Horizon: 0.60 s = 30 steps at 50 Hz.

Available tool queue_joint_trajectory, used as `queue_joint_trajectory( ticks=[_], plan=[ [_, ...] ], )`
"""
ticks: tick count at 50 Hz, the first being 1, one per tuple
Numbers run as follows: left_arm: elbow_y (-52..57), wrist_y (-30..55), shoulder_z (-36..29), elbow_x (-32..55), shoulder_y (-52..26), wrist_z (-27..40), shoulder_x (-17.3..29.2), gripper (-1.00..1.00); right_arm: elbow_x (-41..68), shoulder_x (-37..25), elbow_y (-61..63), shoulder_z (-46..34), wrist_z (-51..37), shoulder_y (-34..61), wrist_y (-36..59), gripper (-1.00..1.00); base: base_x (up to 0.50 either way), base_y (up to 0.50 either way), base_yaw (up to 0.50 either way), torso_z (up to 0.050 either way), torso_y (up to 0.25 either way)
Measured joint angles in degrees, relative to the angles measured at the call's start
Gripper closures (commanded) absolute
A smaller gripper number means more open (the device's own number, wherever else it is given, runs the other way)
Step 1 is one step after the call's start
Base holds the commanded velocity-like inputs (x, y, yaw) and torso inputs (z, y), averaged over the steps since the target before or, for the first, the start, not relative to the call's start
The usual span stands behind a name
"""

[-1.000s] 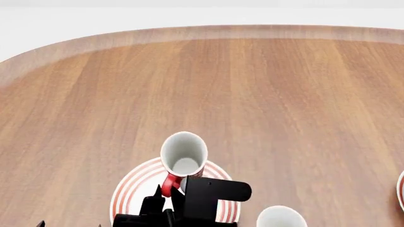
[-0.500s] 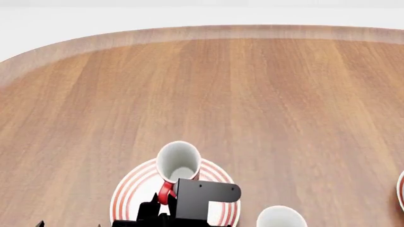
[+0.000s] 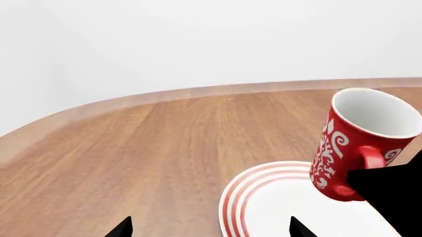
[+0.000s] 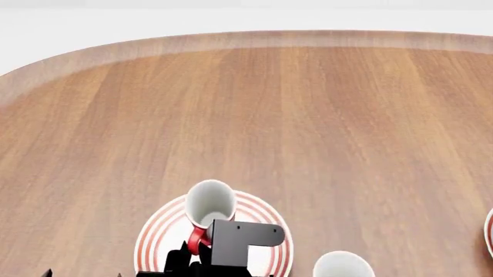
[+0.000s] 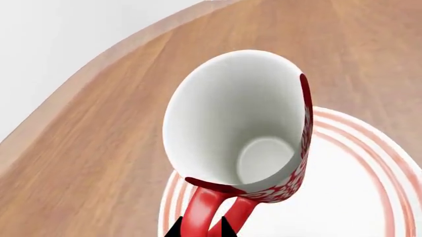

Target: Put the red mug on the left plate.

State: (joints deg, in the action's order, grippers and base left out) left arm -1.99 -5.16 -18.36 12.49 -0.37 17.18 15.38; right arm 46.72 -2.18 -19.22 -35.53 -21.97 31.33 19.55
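left wrist view: the red mug (image 3: pixel 356 143), patterned with white swirls, hangs tilted above the left plate (image 3: pixel 264 197), a white plate ringed with thin red lines. its base looks close to the plate's surface, though whether it touches cannot be told. a black gripper part covers the mug's handle side. the left gripper's own fingertips show only as two dark points well apart at the picture's edge, with nothing between them, so it is spread wide and holding nothing. the wooden table (image 3: pixel 132 148) stretches away behind.

head view: the red mug sits over the far part of the left plate, its white inside facing up. the right gripper (image 4: pixel 202 247) reaches in from the near side at the mug's red handle. compared with a second ago, the mug appears smaller and further down the picture, still reaching past the plate's far rim; it has come down toward the plate. a white mug (image 4: pixel 343 266) stands just beside the plate, and the rim of another plate (image 4: pixel 488 234) shows at the far right edge.

right wrist view: looking into the mug's white interior, two black fingertips sit closed tight around the red handle, so the right gripper grips the mug. the plate lies directly below.

judged from this, lowering is nearly done; levelling the mug and releasing remain.
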Motion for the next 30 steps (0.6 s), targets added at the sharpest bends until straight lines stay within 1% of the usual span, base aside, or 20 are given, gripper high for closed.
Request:
queue_joint_trajectory(
  ticks=[14, 30],
  plan=[
    [-0.1, -0.2, -0.1, 0.2, 0.0, 0.3, 0.2, -1.00, 2.7, 1.3, -11.0, -4.1, 2.4, 3.9, -5.2, 1.00, 0.00, 0.00, 0.00, 0.000, 0.000],
    [-0.3, -0.4, -0.3, 0.2, -0.2, 0.7, 0.4, -1.00, 8.9, 1.8, -19.8, -11.6, 3.1, 7.7, -10.8, 1.00, 0.00, 0.00, 0.00, 0.000, 0.001]
  ],
)
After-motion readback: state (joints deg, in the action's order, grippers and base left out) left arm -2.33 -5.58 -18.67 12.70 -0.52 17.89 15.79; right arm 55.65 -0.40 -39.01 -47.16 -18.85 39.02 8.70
